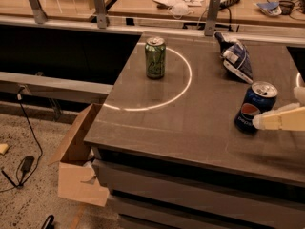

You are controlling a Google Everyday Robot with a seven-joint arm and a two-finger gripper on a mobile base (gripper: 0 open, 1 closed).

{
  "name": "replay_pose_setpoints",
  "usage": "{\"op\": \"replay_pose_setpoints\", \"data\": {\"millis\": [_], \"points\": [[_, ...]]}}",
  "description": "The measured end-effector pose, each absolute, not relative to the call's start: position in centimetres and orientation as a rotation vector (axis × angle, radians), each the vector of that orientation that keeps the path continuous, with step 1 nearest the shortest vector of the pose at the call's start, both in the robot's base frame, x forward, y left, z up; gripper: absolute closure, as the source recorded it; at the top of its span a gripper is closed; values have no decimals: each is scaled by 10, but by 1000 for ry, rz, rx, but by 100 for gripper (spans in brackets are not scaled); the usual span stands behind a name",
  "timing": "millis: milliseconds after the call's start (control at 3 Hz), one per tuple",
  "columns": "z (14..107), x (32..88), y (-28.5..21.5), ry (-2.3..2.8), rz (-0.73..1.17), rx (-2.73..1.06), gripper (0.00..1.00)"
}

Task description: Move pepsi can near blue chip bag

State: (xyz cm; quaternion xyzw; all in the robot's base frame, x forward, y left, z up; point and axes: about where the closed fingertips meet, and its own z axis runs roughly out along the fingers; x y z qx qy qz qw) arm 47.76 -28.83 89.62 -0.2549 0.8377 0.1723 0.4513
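Round Pepsi logo on the pepsi can [251,109], tool [262,121] at its right side.

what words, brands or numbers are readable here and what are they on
No text can be quoted with certainty.
dark blue soda can: round red, white and blue logo; the white lettering under it is too blurred to read.
green soda can: markings too blurred to read.
shiny dark blue chip bag: white patches, no readable words.
cream gripper, at the right edge against the blue can: no text.

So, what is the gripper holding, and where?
Cannot be told: the gripper, at the right edge, overlaps the lower side of the pepsi can, but no grip shows.
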Motion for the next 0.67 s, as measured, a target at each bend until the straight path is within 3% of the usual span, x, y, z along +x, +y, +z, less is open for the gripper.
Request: {"op": "replay_pose_setpoints", "data": {"millis": [333,667], "points": [[900,481,-265,1982,535,-645,12],[904,480,-243,1896,593,-719,35]]}}
